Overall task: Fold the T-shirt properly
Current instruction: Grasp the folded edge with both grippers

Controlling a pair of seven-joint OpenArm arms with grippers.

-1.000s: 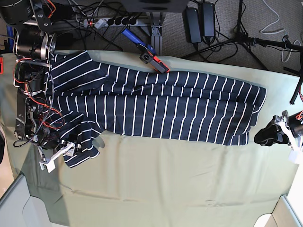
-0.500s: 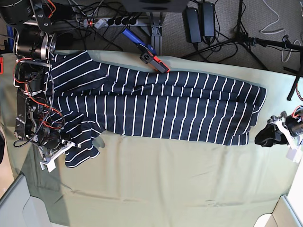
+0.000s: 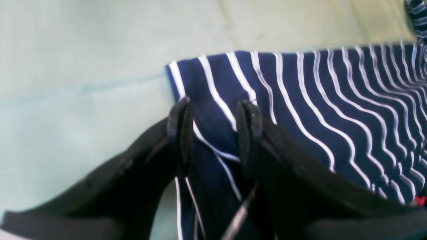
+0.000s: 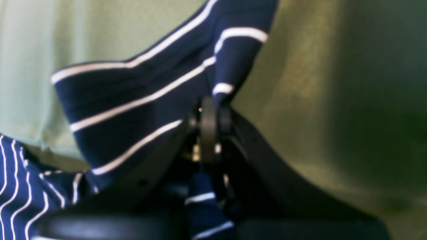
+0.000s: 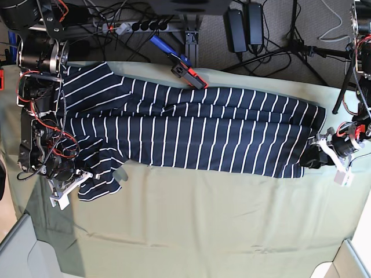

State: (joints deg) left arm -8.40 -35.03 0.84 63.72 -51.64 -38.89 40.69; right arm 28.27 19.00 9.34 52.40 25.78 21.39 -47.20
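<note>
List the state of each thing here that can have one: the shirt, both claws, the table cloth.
T-shirt: spread lengthwise across the cloth, folded into a long band, one sleeve corner lifted.
Right claw: shut on the T-shirt's sleeve edge.
Left claw: open, straddling the T-shirt's corner at the opposite end, not closed on it.
Table cloth: lying flat, lightly wrinkled.

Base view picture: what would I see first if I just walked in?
A big navy T-shirt with thin white stripes lies stretched across the green table cloth. On that view's left, the right end effector is shut on a sleeve, while on the right the left end effector stands open over the shirt's bottom corner. Behind the table, black cables tangle on the floor.
</note>
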